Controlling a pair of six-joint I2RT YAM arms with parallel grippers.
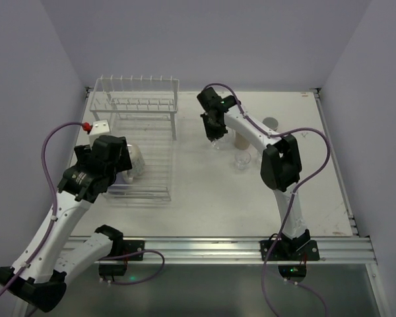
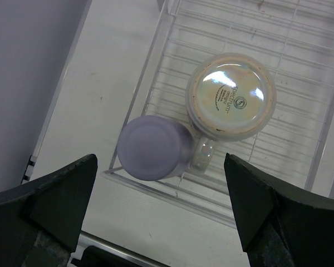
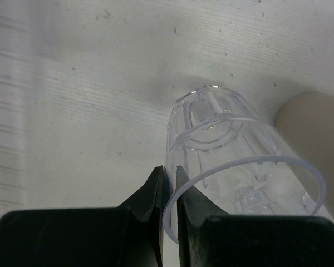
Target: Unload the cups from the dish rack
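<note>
Our left gripper (image 2: 160, 161) hangs over the near-left corner of the rack's (image 1: 155, 165) lower basket, jaws wide apart and holding nothing. Below it we see the lavender cup (image 2: 153, 147) and the white mug (image 2: 231, 94), both upside down in the basket and side by side, the cup nearer the corner. Right of the rack, our right gripper (image 3: 170, 189) is pinched narrow on the rim of a clear glass (image 3: 211, 144), mouth up and base low over the surface (image 3: 72, 83). We cannot tell whether the base touches. The tumbler (image 1: 239, 139) stands just right of it, and a second glass (image 1: 243, 159) stands nearer to us.
</note>
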